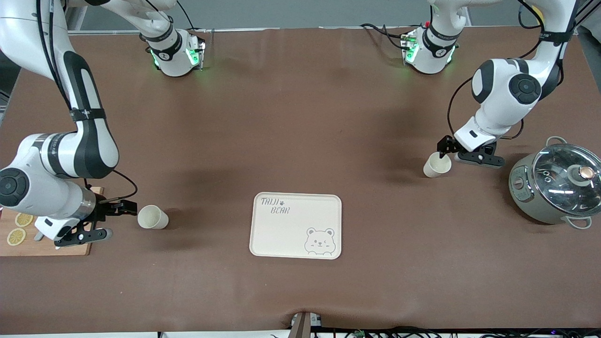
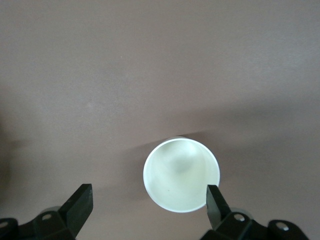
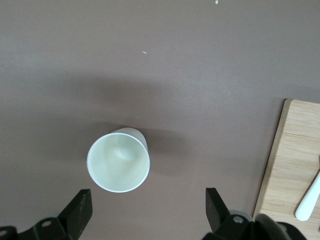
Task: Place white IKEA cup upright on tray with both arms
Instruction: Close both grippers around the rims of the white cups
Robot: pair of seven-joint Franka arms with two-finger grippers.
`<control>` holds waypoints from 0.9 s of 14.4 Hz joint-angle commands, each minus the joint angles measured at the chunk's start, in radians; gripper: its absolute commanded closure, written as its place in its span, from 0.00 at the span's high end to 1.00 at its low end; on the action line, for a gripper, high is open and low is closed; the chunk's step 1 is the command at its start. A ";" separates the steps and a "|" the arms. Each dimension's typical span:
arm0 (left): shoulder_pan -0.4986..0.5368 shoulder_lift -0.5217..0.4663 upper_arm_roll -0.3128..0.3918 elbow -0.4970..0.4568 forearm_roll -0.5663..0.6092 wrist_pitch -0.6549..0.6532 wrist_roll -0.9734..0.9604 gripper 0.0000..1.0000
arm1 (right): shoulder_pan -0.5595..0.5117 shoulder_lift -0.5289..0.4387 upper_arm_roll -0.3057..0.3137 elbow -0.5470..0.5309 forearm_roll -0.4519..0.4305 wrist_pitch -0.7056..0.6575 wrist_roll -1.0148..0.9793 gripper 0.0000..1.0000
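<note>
Two white cups stand mouth up on the brown table. One cup (image 1: pixel 152 217) is toward the right arm's end, the other cup (image 1: pixel 436 165) toward the left arm's end. The cream bear tray (image 1: pixel 281 234) lies between them, nearer the front camera, with nothing on it. My right gripper (image 1: pixel 115 219) is open and empty over the table beside its cup (image 3: pixel 118 161), which lies just past the fingertips. My left gripper (image 1: pixel 467 157) is open and well above the table; its cup (image 2: pixel 181 175) sits off-centre, close against one finger (image 2: pixel 215 200).
A wooden cutting board (image 1: pixel 47 244) with lemon slices (image 1: pixel 23 219) lies under the right arm's hand; it shows in the right wrist view (image 3: pixel 295 165) with a white utensil (image 3: pixel 310 200). A grey pot with a glass lid (image 1: pixel 556 185) stands at the left arm's end.
</note>
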 commanded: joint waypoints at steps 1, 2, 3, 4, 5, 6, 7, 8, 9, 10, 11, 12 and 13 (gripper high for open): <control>0.023 0.043 -0.004 -0.003 -0.018 0.061 0.041 1.00 | -0.013 -0.011 0.009 -0.048 0.004 0.046 -0.025 1.00; 0.024 0.060 -0.004 -0.003 -0.018 0.078 0.046 1.00 | -0.013 -0.009 0.009 -0.065 0.004 0.072 -0.035 1.00; 0.036 0.074 -0.004 -0.005 -0.018 0.101 0.050 1.00 | -0.011 -0.006 0.009 -0.083 0.004 0.107 -0.040 1.00; 0.043 0.087 -0.004 -0.005 -0.018 0.118 0.058 1.00 | -0.011 -0.005 0.009 -0.100 0.005 0.140 -0.040 1.00; 0.044 0.100 -0.004 -0.006 -0.018 0.133 0.058 1.00 | -0.010 -0.003 0.009 -0.106 0.004 0.155 -0.040 1.00; 0.044 0.109 -0.004 -0.014 -0.018 0.153 0.058 1.00 | -0.010 0.003 0.009 -0.108 0.005 0.157 -0.040 1.00; 0.046 0.117 -0.004 -0.022 -0.018 0.178 0.058 1.00 | -0.010 0.006 0.011 -0.108 0.005 0.158 -0.042 1.00; 0.046 0.126 -0.004 -0.028 -0.018 0.196 0.058 1.00 | -0.010 0.008 0.011 -0.108 0.004 0.161 -0.046 1.00; 0.046 0.132 -0.004 -0.029 -0.018 0.208 0.058 1.00 | -0.010 0.012 0.011 -0.108 0.004 0.171 -0.057 1.00; 0.046 0.141 -0.004 -0.029 -0.018 0.218 0.058 1.00 | -0.011 0.023 0.009 -0.108 0.004 0.180 -0.065 1.00; 0.044 0.150 -0.004 -0.029 -0.018 0.228 0.058 1.00 | -0.011 0.031 0.009 -0.108 0.004 0.191 -0.066 1.00; 0.044 0.160 -0.004 -0.029 -0.018 0.244 0.058 1.00 | -0.011 0.038 0.009 -0.108 0.004 0.200 -0.068 1.00; 0.043 0.173 -0.005 -0.029 -0.016 0.259 0.058 1.00 | -0.013 0.043 0.009 -0.108 0.004 0.204 -0.074 1.00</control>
